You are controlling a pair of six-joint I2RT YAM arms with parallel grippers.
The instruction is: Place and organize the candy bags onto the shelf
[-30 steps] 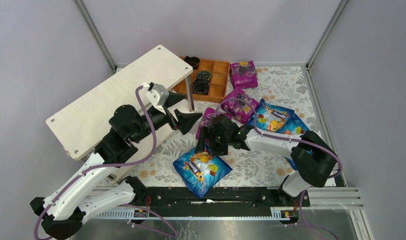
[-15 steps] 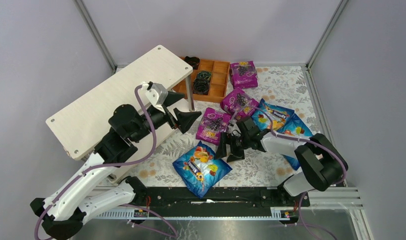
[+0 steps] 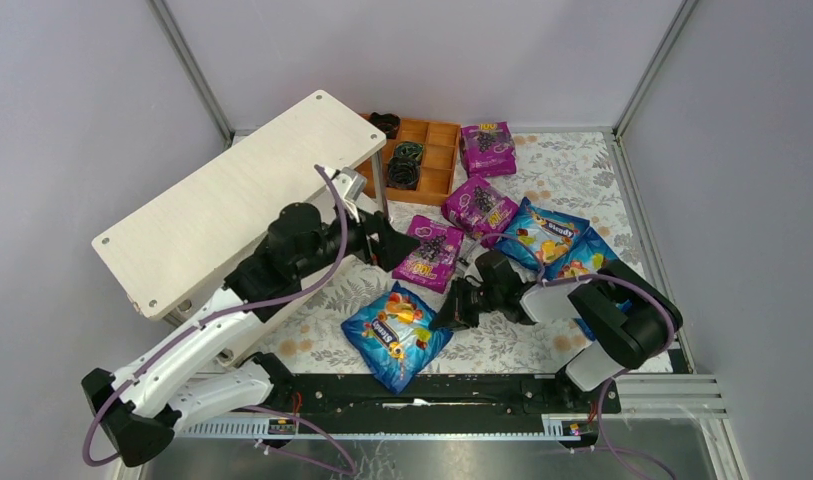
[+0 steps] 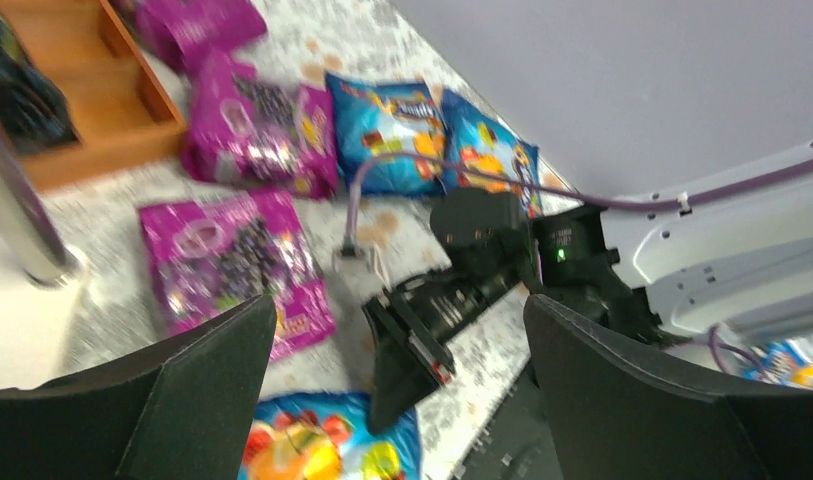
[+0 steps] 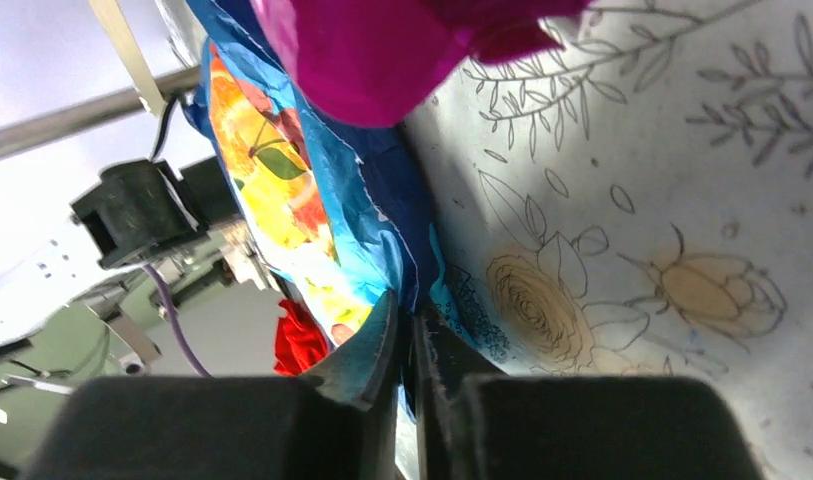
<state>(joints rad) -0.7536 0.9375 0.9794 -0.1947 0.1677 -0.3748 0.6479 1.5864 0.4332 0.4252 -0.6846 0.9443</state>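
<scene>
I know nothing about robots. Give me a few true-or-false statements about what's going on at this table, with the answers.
1. The shelf has no candy bags on its top board. True.
2. The left gripper holds a bag. False: its jaws are open and empty, beside a purple candy bag.
3. The wooden tray holds black coiled rings. True.
4. Every bag is blue. False: three are magenta-purple.
5. The right gripper pinches the edge of the nearest blue candy bag. True.

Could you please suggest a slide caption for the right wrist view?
Right pincer nipping the edge of a blue candy bag on the flowered tablecloth, purple bag close by.
</scene>
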